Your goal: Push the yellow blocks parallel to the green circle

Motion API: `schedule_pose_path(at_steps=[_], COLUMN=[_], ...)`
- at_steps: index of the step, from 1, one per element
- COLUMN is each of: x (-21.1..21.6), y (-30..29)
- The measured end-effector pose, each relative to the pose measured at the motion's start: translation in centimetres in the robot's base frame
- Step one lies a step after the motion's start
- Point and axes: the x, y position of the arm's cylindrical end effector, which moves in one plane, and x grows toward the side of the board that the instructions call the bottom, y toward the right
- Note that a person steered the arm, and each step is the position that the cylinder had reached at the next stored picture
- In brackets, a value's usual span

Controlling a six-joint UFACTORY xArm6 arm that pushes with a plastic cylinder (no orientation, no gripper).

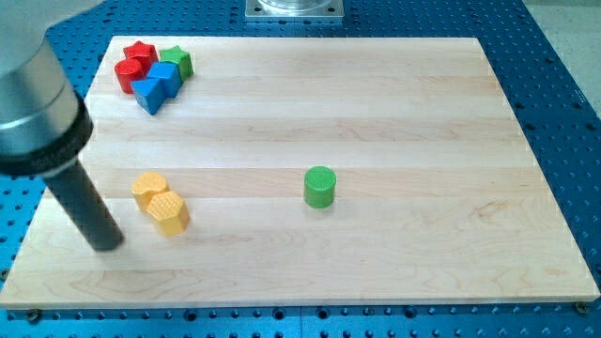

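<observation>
Two yellow blocks lie touching at the view's lower left: a rounded yellow block [148,189] and a yellow hexagon [169,212] just below and right of it. The green circle [319,186] stands near the board's middle, well to their right at about the same height. My tip [106,242] rests on the board just left of and slightly below the yellow hexagon, a short gap apart from it.
A cluster sits at the view's top left: a red star [140,52], a red block [129,74], a green star [177,61], a blue cube [165,75] and a blue triangle [148,94]. The wooden board [394,113] ends near the view's bottom.
</observation>
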Motion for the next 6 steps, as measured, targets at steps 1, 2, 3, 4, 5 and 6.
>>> schedule_pose_path(at_steps=[1,2,3,4,5,6], x=[1.7,-0.4,-3.7,-6.9,-6.0,-1.5], y=[5.7,5.8,3.1,-0.2,-2.1,1.3])
